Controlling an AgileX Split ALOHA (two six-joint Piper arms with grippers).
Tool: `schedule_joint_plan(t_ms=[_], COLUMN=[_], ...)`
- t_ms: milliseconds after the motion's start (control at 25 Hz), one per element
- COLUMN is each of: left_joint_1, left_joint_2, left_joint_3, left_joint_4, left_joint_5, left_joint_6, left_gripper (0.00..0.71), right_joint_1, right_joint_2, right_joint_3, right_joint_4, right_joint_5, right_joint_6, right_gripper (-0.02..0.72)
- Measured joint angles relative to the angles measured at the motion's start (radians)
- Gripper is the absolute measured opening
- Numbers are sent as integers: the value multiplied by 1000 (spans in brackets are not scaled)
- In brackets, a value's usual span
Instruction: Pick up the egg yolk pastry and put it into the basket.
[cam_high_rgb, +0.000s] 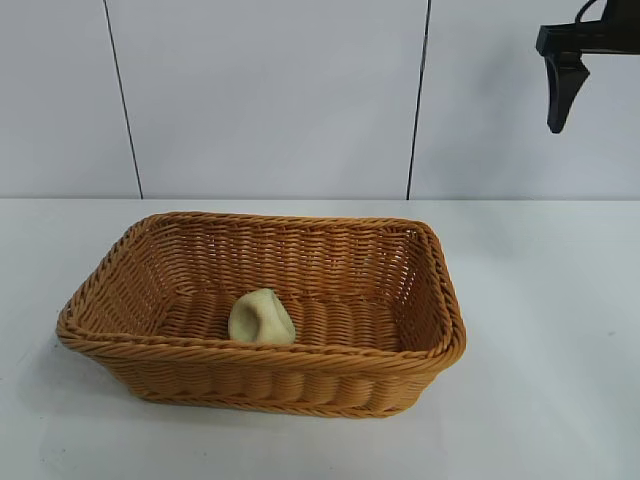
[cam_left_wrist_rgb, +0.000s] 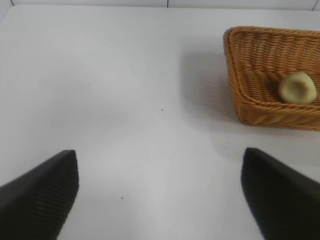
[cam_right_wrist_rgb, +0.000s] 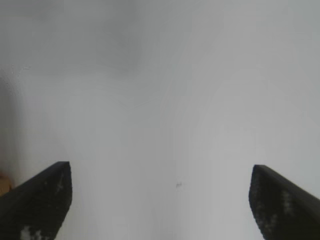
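The egg yolk pastry (cam_high_rgb: 261, 318) is a small pale yellow puck with a dimple. It lies tilted inside the basket (cam_high_rgb: 150, 295), against the front wall. It also shows in the left wrist view (cam_left_wrist_rgb: 297, 88), inside the basket (cam_left_wrist_rgb: 250, 95). My right gripper (cam_high_rgb: 562, 95) hangs high at the upper right, far from the basket; in its wrist view it is open and empty (cam_right_wrist_rgb: 160, 200) over bare table. My left gripper (cam_left_wrist_rgb: 160, 195) is open and empty above the table, off to one side of the basket; it is out of the exterior view.
The white table (cam_high_rgb: 540, 380) surrounds the basket on all sides. A white panelled wall (cam_high_rgb: 270, 100) stands behind it.
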Motion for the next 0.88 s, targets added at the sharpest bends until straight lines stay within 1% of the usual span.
schedule_joint_plan(t_ms=[240,400,600,640,880], left_joint_1=[0,0,0,0,0], left_joint_2=[0,0,0,0,0], left_joint_3=[0,0,0,0,0], left_joint_4=[0,0,0,0,0], left_joint_5=[0,0,0,0,0], left_joint_6=[0,0,0,0,0], left_gripper=[637,637,637,637,637], right_joint_1=[0,0,0,0,0], right_joint_2=[-257,-453,-698,-751,-1073], right_joint_3=[335,546,768,812,1038], right_joint_4=[0,0,0,0,0], right_joint_5=[2,2,0,-8,-126], right_joint_6=[-39,-46,-61,-67,-76], right_gripper=[691,691,691,691,691])
